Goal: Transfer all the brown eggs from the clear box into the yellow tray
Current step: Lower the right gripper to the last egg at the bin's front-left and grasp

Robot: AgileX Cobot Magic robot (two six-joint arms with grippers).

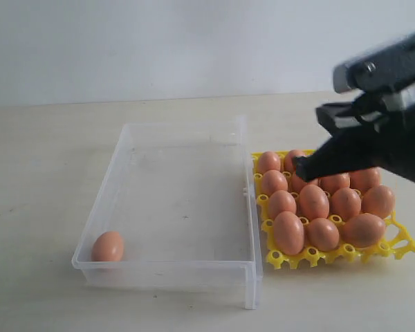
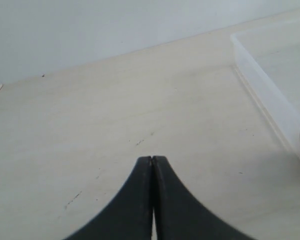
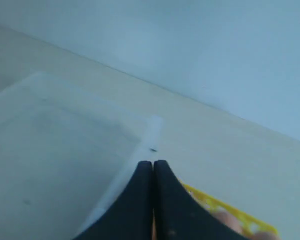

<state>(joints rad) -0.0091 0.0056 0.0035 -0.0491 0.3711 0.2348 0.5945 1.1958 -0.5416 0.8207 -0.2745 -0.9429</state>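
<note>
Two claws, both pressed together at the tips, with nothing pinched between them.

Right claw [image 1: 304,168]: dark, tapered and motion-blurred in the exterior view, reaching in from the right. Its tip is over the rear rows of the yellow tray [image 1: 290,259]; it touches no shell. Its own wrist view shows the two black curved fingers meeting along a thin seam [image 3: 152,165]. Beyond them lie a blurred corner of the clear box [image 3: 50,130] and an edge of the tray [image 3: 240,215].

Left claw [image 2: 151,160]: seen only in the left wrist view, same black curved form, fingers shut over bare bench [image 2: 90,125]. One long wall of the clear box [image 2: 270,95] is off to the side.

Yellow tray: bright glossy plastic lattice with round cups and raised pegs. It sits just beside the box's right wall and carries a dozen or so brown eggs [image 1: 313,201], smooth, matte and oval.

Clear box [image 1: 249,207]: shallow, rectangular, transparent, with low walls and a rim, larger than the tray. One lone brown egg [image 1: 108,246] lies in its near left corner, shown plainly by the exterior view alone.

Bench [image 1: 41,173]: pale, matte, faintly scuffed; the scuff marks are sharpest in the left wrist view.
</note>
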